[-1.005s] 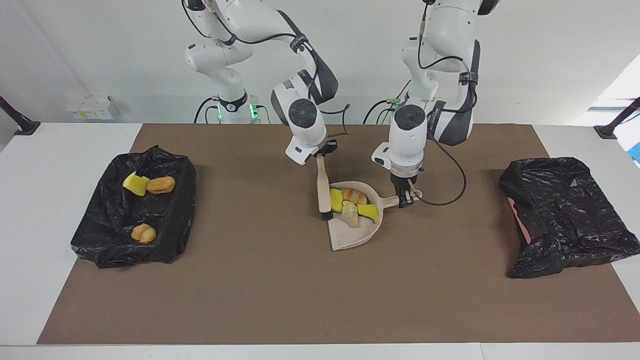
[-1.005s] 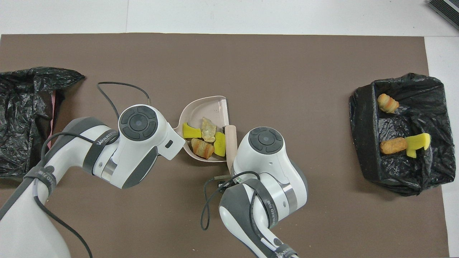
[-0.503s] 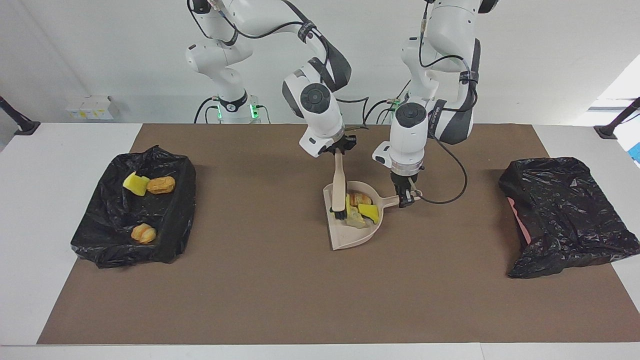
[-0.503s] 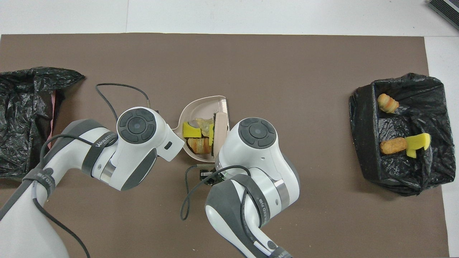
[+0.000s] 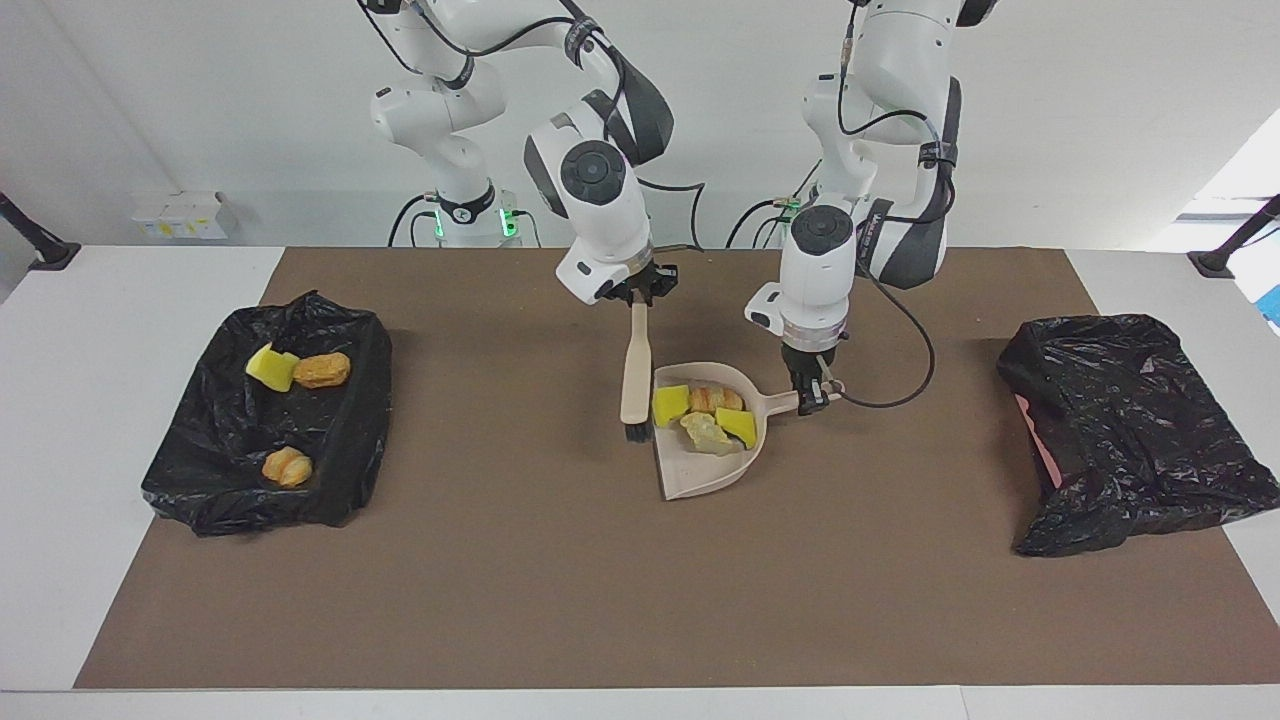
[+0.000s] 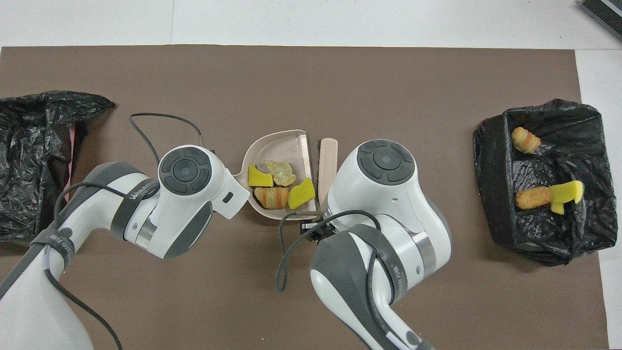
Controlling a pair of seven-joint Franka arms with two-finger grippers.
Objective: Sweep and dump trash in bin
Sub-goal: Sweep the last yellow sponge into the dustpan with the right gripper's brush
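Facing view is showing me why I'm pinning the beige dustpan (image 5: 705,440) flat by its handle with the left gripper (image 5: 812,392): four scraps (image 5: 702,412) are sitting in it, ready to carry. My right gripper (image 5: 640,296) is clamping the brush (image 5: 635,375), hanging just beside the pan's open lip. Three more scraps (image 5: 295,372) are lying in the black-lined bin (image 5: 340,440) at the right arm's end.

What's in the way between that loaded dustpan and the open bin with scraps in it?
Only the brush, hanging from the right end effector beside the dustpan on the side toward the bin; otherwise bare mat.
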